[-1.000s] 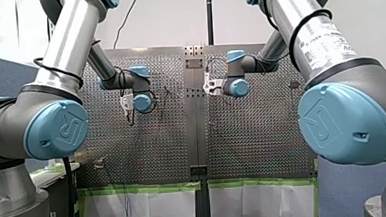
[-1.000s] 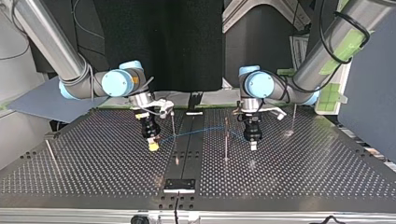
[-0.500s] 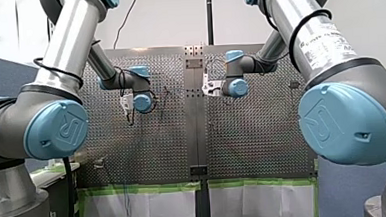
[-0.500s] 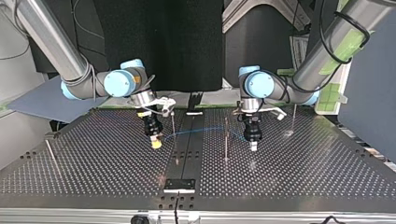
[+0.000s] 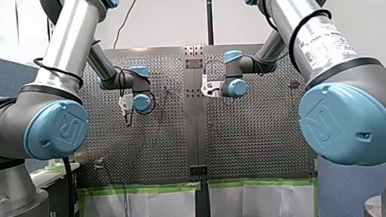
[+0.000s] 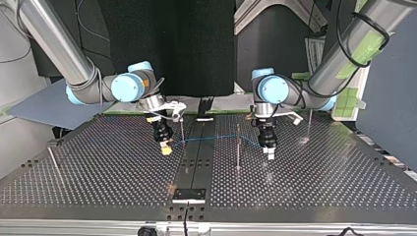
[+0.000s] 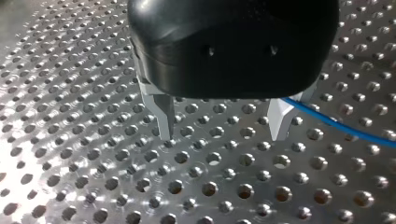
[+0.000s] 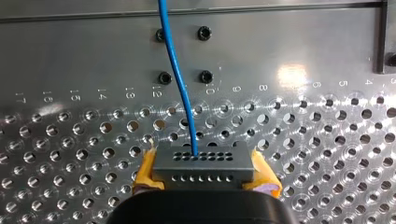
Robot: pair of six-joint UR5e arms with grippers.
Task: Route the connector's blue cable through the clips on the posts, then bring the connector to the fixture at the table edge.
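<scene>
In the right wrist view my right gripper (image 8: 204, 171) is shut on the grey connector (image 8: 203, 158), yellow pads on both its sides. The blue cable (image 8: 175, 70) leaves the connector's top and runs ahead over the plate. In the top view this gripper (image 6: 166, 148) hangs low at the left of the centre strip, and the cable (image 6: 216, 137) runs past two thin posts (image 6: 238, 147) toward my left gripper (image 6: 270, 153). My left gripper (image 7: 224, 136) is open just above the plate, with nothing between its metal fingers (image 7: 164, 116). The cable (image 7: 336, 124) passes just outside one finger.
A black fixture (image 6: 189, 194) sits at the table's near edge in the top view, on the centre strip. Further thin posts stand at that view's far right (image 6: 309, 125) and far left (image 6: 53, 160). The perforated plate (image 6: 319, 182) lies bare around both grippers.
My left gripper has opened and let go of the blue cable. My right gripper has moved slightly to the top view's right with the connector, and the cable's arc has flattened.
</scene>
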